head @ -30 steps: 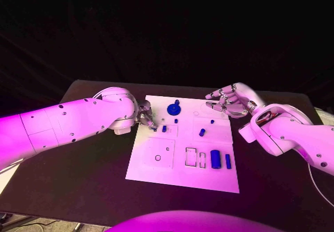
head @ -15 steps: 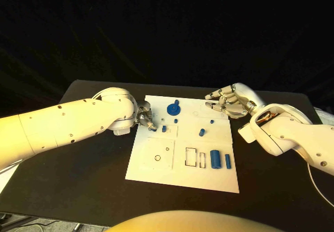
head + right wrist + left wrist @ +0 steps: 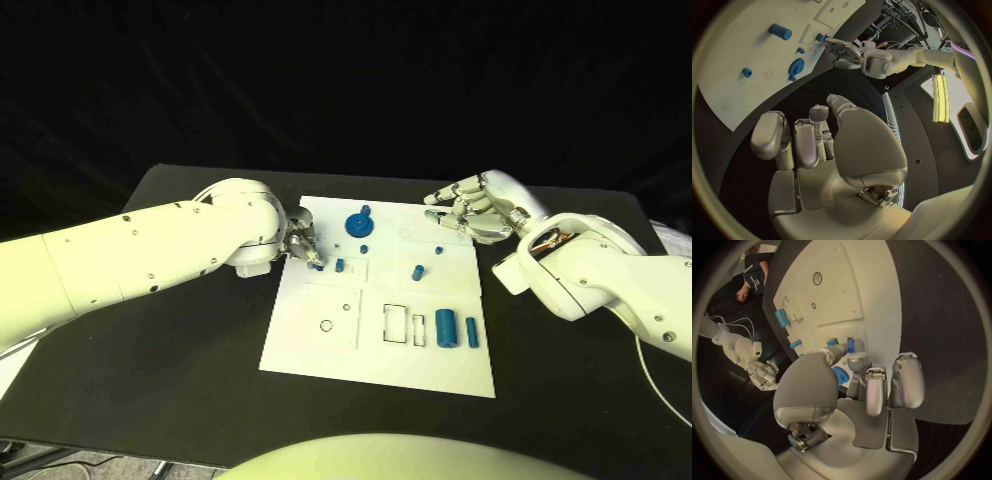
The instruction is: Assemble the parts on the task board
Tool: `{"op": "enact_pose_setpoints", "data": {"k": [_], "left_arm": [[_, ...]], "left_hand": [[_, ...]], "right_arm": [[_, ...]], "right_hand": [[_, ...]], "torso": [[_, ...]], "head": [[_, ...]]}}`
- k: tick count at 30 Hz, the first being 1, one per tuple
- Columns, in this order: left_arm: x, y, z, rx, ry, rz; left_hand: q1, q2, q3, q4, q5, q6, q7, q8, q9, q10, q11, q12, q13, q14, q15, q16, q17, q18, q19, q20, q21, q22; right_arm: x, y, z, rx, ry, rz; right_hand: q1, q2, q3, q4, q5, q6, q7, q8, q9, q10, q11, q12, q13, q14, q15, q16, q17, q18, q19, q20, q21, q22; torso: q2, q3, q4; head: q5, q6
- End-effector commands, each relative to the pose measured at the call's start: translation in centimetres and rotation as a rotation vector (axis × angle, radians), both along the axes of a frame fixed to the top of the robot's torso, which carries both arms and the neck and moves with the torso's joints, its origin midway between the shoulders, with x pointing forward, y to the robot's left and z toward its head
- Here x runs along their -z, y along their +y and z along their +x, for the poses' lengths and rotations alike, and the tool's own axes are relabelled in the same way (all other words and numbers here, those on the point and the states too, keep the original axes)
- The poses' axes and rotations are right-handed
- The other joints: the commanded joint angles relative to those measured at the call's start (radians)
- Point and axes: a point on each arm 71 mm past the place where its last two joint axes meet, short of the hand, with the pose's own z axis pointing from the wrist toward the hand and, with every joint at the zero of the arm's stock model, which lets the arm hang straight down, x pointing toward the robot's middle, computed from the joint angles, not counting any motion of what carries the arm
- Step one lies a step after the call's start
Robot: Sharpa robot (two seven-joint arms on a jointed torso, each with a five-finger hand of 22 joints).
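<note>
Currently my left hand (image 3: pixel 300 243) is pinching a small blue part (image 3: pixel 839 375) at the task board's (image 3: pixel 339 345) nine-o'clock edge; I am keeping it upright, nearly still. Right hand (image 3: pixel 473 209) is hovering, fingers curled, holding nothing.

a black table (image 3: pixel 173 380) stands before what seems a dark backdrop.

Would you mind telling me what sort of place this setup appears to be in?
Probably a robotics lab or test bench: a black table holds a white task board with small blue parts, worked by two robot hands, left hand and right hand.
</note>
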Motion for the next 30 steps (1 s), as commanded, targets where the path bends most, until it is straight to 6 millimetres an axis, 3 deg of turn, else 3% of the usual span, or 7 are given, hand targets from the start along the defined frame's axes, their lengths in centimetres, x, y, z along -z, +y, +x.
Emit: {"op": "enact_pose_setpoints", "data": {"k": [1,19,30], "left_arm": [[0.73,-0.33,-0.32,0.029,0.070,0.027],[1.07,-0.64,0.03,0.039,0.103,0.062],[0.89,-0.91,0.21,0.027,0.071,0.048]], "left_hand": [[-0.014,0.002,0.140,-0.140,0.006,0.014,-0.007,-0.008,-0.002,0.007,0.003,-0.002,-0.004,0.105,0.000,0.003,0.263,-0.008,0.011,-0.002,0.004,0.088],[-0.132,0.044,0.045,-0.055,0.005,0.059,-0.020,-0.041,-0.015,0.023,-0.006,0.009,0.011,0.105,-0.006,0.003,0.263,-0.010,0.017,-0.006,0.010,0.099],[-0.160,0.043,0.028,-0.041,0.004,0.076,-0.025,-0.046,-0.017,0.035,-0.010,0.023,0.029,0.105,-0.007,0.003,0.263,-0.015,0.025,-0.008,0.026,0.113]], "right_arm": [[0.05,0.15,-0.07,-0.012,0.005,-0.001],[-0.01,0.08,-0.11,-0.010,-0.001,0.000],[-0.03,0.06,-0.11,-0.009,-0.002,0.001]], "right_hand": [[-0.001,0.003,0.002,0.001,0.005,0.005,0.000,0.004,0.001,-0.004,-0.002,-0.004,0.000,0.053,0.003,-0.006,0.034,0.015,-0.005,-0.002,-0.004,-0.001],[-0.001,0.003,0.002,0.001,0.009,0.005,0.000,0.004,0.001,-0.005,-0.002,-0.004,-0.001,0.052,0.003,-0.007,0.033,0.015,-0.005,-0.002,-0.004,-0.001],[-0.002,0.003,0.003,0.001,0.010,0.005,0.000,0.004,0.001,-0.005,-0.002,-0.004,-0.001,0.052,0.003,-0.008,0.033,0.015,-0.005,-0.002,-0.004,-0.001]], "torso": [[0.000,0.0006,-0.0015],[0.000,0.0004,-0.0003],[0.000,-0.0001,-0.0002]], "head": [[0.001,0.002],[-0.003,0.000],[-0.004,0.001]]}}
